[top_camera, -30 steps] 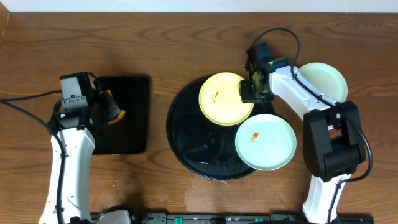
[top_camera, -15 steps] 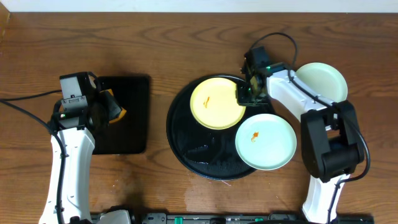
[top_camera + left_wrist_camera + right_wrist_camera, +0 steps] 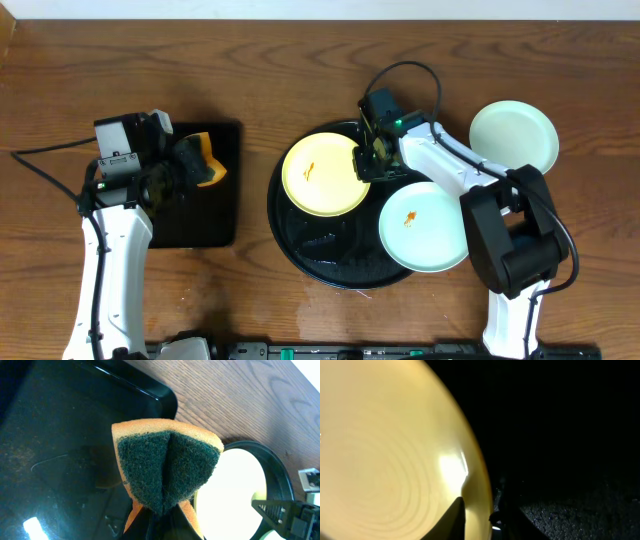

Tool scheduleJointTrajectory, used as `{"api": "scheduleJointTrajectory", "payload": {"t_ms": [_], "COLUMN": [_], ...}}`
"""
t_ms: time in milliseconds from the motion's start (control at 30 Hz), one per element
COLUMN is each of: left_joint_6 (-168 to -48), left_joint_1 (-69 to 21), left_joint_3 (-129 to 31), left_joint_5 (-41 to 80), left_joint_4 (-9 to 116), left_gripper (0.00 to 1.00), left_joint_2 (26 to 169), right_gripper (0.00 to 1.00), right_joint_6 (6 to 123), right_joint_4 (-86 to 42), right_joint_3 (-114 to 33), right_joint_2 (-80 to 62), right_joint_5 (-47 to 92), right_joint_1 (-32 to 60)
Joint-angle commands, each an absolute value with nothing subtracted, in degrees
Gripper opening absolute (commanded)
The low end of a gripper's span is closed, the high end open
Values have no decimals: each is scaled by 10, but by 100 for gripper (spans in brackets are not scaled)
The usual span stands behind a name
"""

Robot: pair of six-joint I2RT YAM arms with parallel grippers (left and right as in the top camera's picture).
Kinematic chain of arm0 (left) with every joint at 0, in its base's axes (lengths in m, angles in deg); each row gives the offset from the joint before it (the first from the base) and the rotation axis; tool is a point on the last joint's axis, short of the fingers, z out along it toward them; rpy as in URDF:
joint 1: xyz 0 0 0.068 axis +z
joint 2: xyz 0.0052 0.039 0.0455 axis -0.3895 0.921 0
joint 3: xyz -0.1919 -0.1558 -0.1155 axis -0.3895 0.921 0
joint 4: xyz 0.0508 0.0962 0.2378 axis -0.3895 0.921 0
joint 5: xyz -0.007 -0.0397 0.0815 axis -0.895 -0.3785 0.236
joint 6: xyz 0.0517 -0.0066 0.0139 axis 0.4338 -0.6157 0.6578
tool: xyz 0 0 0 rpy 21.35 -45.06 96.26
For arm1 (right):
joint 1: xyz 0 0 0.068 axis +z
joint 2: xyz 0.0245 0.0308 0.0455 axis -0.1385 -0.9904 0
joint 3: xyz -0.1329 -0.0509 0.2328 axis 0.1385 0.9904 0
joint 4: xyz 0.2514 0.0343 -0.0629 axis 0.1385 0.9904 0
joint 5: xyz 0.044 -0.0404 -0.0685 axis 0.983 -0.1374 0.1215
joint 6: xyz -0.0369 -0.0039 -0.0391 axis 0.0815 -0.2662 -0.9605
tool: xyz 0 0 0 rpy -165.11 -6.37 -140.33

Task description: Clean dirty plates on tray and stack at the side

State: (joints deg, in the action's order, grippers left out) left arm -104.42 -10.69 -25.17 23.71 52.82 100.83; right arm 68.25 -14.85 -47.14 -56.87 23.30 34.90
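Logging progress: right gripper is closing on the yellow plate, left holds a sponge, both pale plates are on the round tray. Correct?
No: the overhead view shows only one pale plate on the round tray; the other pale plate lies on the table beside it.

A large round glossy black tray with a raised rim sits mid-table, its bare floor showing wet-looking speckles. A small round yellow plate rests on the tray's upper left part, with a short orange smear left of its centre; the right gripper is closing on its right rim. A pale mint-white plate sits at the tray's lower right, overhanging the rim, an orange smear near its middle. A second mint-white plate lies flat on the wood, off the tray to the upper right, its face plain.
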Motion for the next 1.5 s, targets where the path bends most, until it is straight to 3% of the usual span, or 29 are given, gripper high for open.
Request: {"api": "scheduleJointTrajectory", "payload": {"t_ms": [0,133,167,533,833,1467], "left_joint_6": [-1031,-1031,-1031,-1036,-1147,-1269], "left_joint_1": [-105,-109,-114,-270,-378,-474], "left_joint_3": [-249,-249,-249,-249,-249,-249], "left_joint_5": [219,218,214,196,256,291], "left_joint_4": [527,525,526,521,466,319], "left_gripper": [7,8,7,7,8,8], "left_joint_2": [1012,1012,1012,1015,1080,1218], "right_gripper": [18,2,1,1,1,1], "right_joint_6": [702,706,705,634,635,648], "right_joint_4": [-148,-143,-140,-125,-64,-49], "right_joint_3": [-467,-467,-467,-478,-500,-512], "right_joint_2": [-600,-600,-600,-600,-593,-584], "right_joint_5": [240,267,265,250,200,200], "right_joint_1": [347,346,346,335,327,328]}}
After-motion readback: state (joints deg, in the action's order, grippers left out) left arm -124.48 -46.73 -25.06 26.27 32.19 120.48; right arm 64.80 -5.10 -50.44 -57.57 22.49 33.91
